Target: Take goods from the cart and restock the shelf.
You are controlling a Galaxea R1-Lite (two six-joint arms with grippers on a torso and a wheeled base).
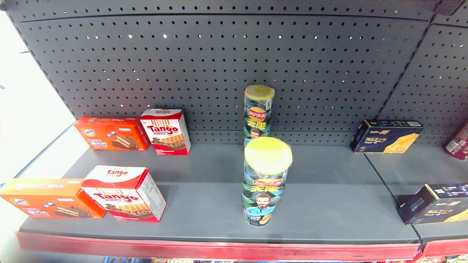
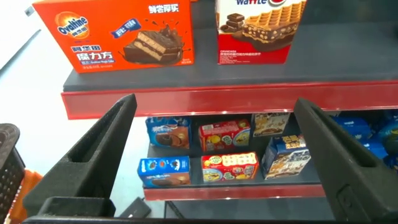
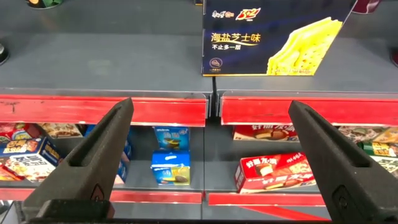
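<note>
Twice recording wide-spread, empty jaws — on left gripper [image 2: 214,102] and right gripper [image 3: 211,104] alike. Placing each in front of the shelf [image 1: 329,190], level with its red front lip [image 1: 219,250]. Judging a dark mesh basket [image 2: 7,165] — possibly the cart — lying closest to the left arm; favouring that side.

The left gripper [image 2: 214,102] hangs in front of the shelf [image 2: 348,70], jaws spread wide with nothing between them. On the shelf, an orange box [image 2: 115,34] stands near a red-and-white wafer box [image 2: 258,31], not touching it. A lower shelf [image 2: 249,190] carries small blue, red and yellow boxes [image 2: 227,152]. A dark mesh basket [image 2: 7,163] sits beside the shelving.
</note>
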